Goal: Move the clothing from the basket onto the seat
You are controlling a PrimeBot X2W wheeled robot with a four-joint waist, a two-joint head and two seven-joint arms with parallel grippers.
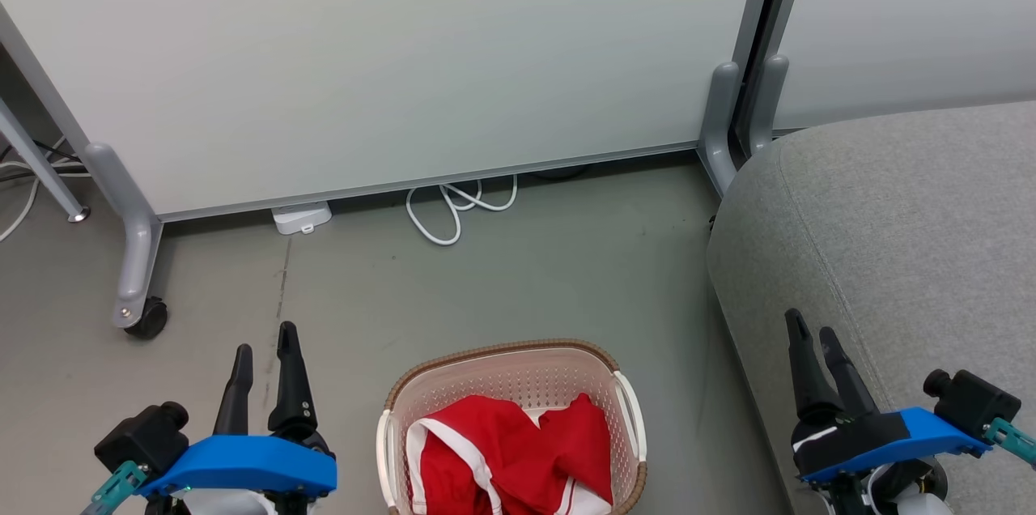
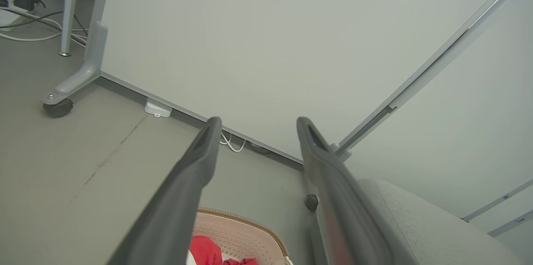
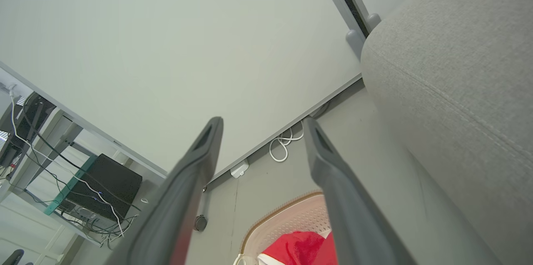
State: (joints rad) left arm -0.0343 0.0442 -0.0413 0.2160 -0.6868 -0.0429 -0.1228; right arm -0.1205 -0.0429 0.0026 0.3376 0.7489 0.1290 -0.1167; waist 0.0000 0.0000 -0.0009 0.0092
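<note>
Clothing [image 1: 518, 454] lies heaped in basket [image 1: 502, 348], between the grippers; left gripper [image 1: 265, 338] looks nearer than right gripper [image 1: 809, 323]. Both spread apart, empty.

No lettering, label, brand, number or sign can be read on anything in these views.
</note>
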